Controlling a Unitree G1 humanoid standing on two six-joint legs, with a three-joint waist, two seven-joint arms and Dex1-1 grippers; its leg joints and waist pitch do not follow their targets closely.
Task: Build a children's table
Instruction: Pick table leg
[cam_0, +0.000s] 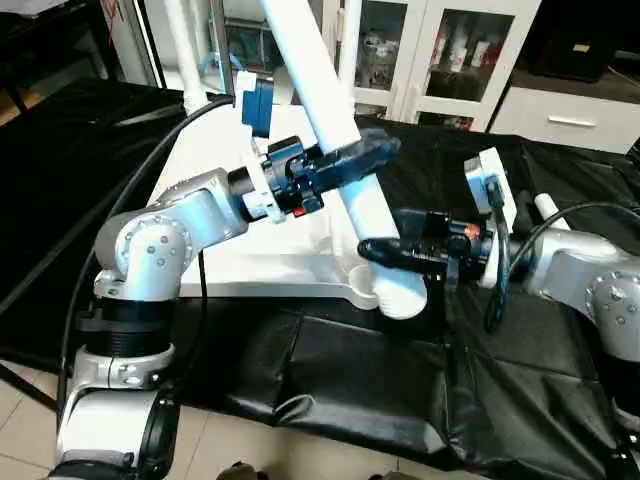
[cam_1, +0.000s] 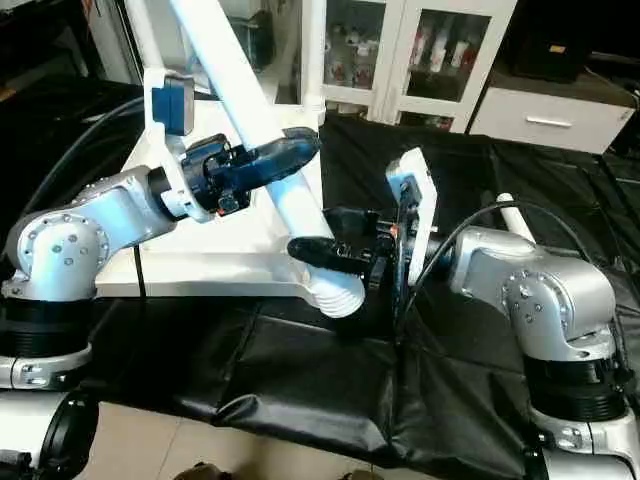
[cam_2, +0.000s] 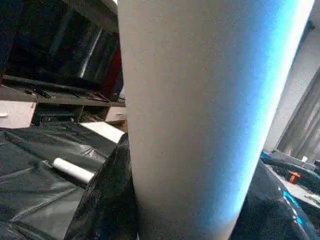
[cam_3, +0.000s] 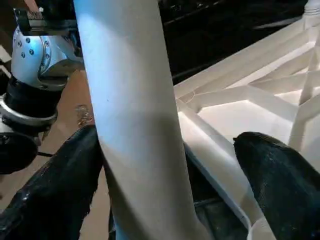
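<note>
While the tilted leg (cam_0: 345, 150) is carried by the left arm alone over the near corner of the tabletop (cam_0: 250, 250), the left eye view shows the left gripper (cam_0: 345, 160) clenched around the tube's middle and the right gripper (cam_0: 395, 250) reaching in low, just above the thick end, which hangs at the corner socket (cam_0: 362, 282) at the top's near edge; the top lies underside-up on the black-covered counter (cam_0: 330, 370). Right eye view: same arrangement, with the leg's ribbed thick end (cam_1: 338, 292) sitting at the corner rather than visibly down in the socket, and a spare leg (cam_1: 515, 218) lying on the counter behind the right arm. Left wrist view: tube surface close against the camera, dark fingers (cam_2: 105, 200) wrapping it on both sides, so the grasp reads firm. Right wrist view: right fingers (cam_3: 60, 180) straddle the leg with one pad against it and the other standing apart over the ribbed underside, so released or only loosely guiding. Judgement: the step is seating the leg; best done by bringing the tube upright over the socket first, the lower gripper steering the end, then pressing straight along the axis. Pushing while tilted risks jamming the rim or sliding the top.
</note>
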